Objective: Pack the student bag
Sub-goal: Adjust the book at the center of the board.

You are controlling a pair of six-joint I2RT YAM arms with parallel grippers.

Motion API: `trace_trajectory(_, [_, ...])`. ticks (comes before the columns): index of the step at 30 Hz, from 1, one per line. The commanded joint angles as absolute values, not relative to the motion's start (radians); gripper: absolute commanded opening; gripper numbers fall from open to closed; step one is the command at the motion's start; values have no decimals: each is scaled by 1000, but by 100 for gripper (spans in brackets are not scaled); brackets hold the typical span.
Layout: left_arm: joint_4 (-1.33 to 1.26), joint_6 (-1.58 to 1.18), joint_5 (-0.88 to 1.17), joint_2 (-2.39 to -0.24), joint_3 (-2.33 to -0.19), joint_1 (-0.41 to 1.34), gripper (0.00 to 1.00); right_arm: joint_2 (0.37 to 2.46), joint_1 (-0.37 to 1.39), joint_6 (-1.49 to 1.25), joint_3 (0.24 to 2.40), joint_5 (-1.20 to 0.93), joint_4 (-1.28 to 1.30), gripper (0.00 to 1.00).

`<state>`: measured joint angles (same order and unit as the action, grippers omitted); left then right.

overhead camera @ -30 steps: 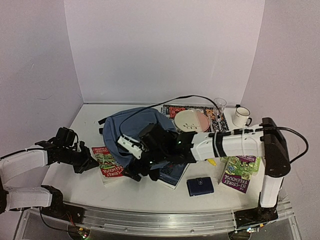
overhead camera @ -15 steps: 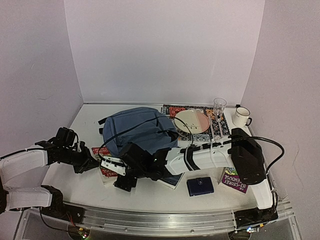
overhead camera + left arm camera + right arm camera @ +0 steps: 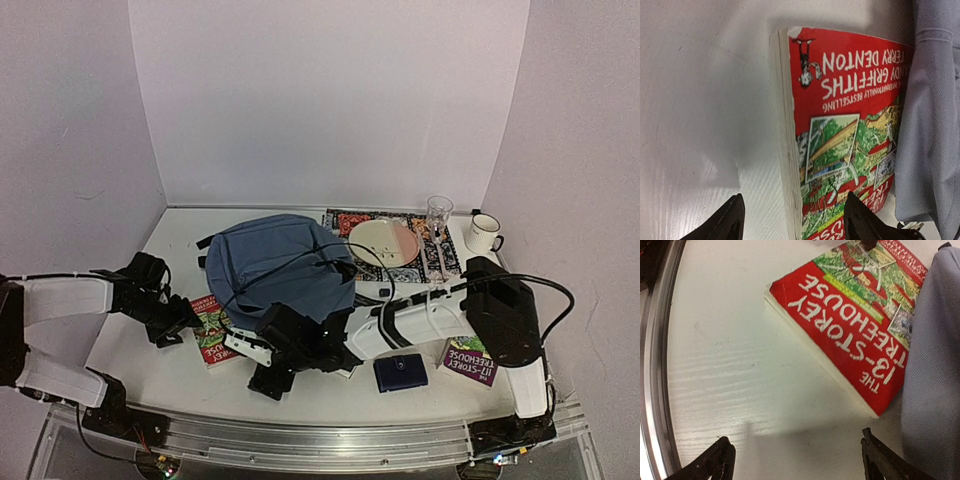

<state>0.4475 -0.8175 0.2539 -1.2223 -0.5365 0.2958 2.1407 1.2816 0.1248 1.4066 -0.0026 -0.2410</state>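
Swung forward beside the backpack (image 3: 280, 265), the right gripper (image 3: 797, 455) gapes over bare table beside the red book (image 3: 840, 340) that the left gripper (image 3: 797, 220), also open, seemingly just released; pinch its spine squarely.

Red bk (image 3: 840, 125) partly under bag (image 3: 932, 125), title cut off.

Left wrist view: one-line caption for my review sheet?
Open left hand straddles the page edge of a red paperback on the white table; the student bag covers its opposite edge.
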Motion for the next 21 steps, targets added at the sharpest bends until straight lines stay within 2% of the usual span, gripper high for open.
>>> trace_trajectory(1, [426, -707, 202, -1347, -638, 299, 69, 2053, 1268, 35, 1358, -53, -221, 86])
trace_trajectory(7, [426, -693, 245, -1417, -602, 343, 64, 2059, 1187, -99, 1382, -105, -210, 86])
trace_trajectory(12, [426, -705, 278, -1389, -538, 370, 49, 2101, 1159, -214, 1444, -142, -207, 87])
trace_trajectory(14, [428, -707, 293, -1372, -524, 373, 46, 2124, 1151, -269, 1468, -159, -206, 86])
trace_trajectory(18, [435, -714, 300, -1334, -516, 376, 47, 2173, 1148, -332, 1520, -193, -205, 84])
trace_trajectory(21, [459, -716, 273, -1306, -550, 377, 59, 2206, 1147, -362, 1559, -194, -199, 84])
